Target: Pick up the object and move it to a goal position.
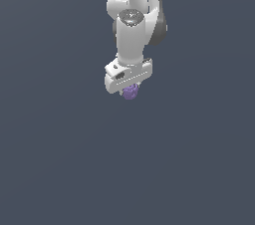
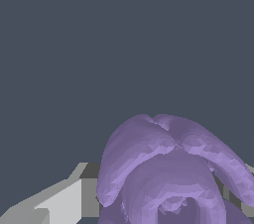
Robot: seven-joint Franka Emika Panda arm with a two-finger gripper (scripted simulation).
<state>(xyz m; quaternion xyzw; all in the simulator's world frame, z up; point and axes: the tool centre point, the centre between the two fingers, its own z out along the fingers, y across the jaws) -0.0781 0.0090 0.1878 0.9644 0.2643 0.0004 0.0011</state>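
Exterior view. The white Panda arm [image 1: 132, 25] comes down from the top centre of the frame, its wrist column ending in a wide white hand block tilted slightly, lower on the exterior view's left. The gripper [image 1: 130, 89] sits directly under that block, a little above the frame's centre. The object [image 1: 130, 92], a small purple bumpy ball, shows just beneath the hand block, touching its underside and partly hidden by it. Only the ball's lower part is visible; the fingers themselves are too small and too covered to make out here. The ball is much smaller than the hand. The ground [image 1: 60, 159] is a uniform dark blue-grey with no visible markings; no shadow or contact point below the ball can be read, so whether it is lifted or resting cannot be told from this view.

Wrist view. The object [image 2: 168, 173] fills the lower right quarter of the frame, very close to the camera, its surface folded into rounded purple lobes. One grey-and-white finger [image 2: 74, 198] shows at the lower left, its inner face right against the ball's side. A sliver of a second finger appears at the right edge behind the ball. The ball lies between the two, so the hand is clenched on the object. The rest of the frame is plain dark ground [image 2: 99, 44].
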